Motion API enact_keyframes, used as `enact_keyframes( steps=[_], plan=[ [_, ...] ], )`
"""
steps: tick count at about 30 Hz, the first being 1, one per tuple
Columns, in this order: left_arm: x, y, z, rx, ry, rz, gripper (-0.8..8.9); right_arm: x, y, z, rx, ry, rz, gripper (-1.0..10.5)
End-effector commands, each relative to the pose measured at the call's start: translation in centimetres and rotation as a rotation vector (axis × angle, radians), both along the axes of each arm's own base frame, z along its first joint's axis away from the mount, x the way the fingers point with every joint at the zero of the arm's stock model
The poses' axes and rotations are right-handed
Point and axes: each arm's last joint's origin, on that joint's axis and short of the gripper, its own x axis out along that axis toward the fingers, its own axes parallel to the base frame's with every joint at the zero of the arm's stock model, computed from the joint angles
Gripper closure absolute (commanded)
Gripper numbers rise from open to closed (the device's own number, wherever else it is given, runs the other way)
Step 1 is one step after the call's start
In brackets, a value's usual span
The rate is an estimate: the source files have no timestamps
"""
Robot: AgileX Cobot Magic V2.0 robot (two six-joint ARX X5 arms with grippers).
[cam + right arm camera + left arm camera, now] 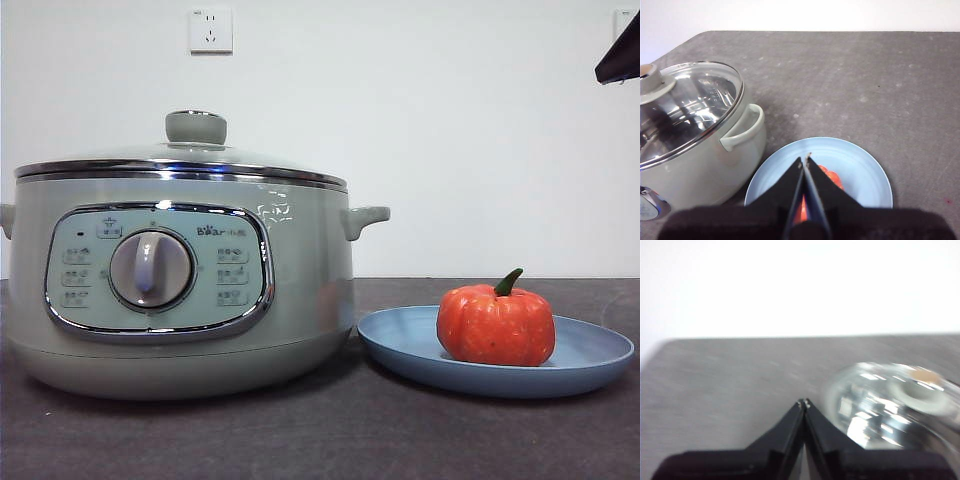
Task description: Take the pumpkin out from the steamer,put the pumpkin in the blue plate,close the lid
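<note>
Two grippers hang above the table, both with nothing in them. On the left stands the steamer [180, 290], its dial and control panel facing the front camera and the lid [185, 155] seated flat on the chrome rim, knob up. The left gripper [804, 402] is above the table just beside the lid, its jaws pressed together tip to tip and touching nothing; that wrist picture is blurred, so the lid shows only as a shiny dome with a pale knob. To the right of the steamer, close to its base, lies the blue plate [590, 360]. The pumpkin [496, 325] sits upright in the plate, green stem curving up. The right gripper [805, 160] hovers over the plate and pumpkin, jaws likewise closed to a point and clear of both. In the front view one dark arm tip shows at the top right corner.
</note>
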Motion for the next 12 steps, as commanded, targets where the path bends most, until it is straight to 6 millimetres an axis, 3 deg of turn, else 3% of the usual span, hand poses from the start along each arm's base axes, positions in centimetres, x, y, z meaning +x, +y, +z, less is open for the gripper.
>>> enact_keyframes(
  steps=[1, 12],
  plan=[
    [0.4, 0.7, -1.3, 0.058, -0.008, 0.108, 8.17, 0.0, 0.0, -0.1, 0.01, 0.001, -0.001, 9.6],
    [3.3, 1.6, -8.9, 0.037, 0.043, 0.183, 8.17, 0.0, 0.0, -0.1, 0.009, 0.002, -0.001, 9.6]
  ],
)
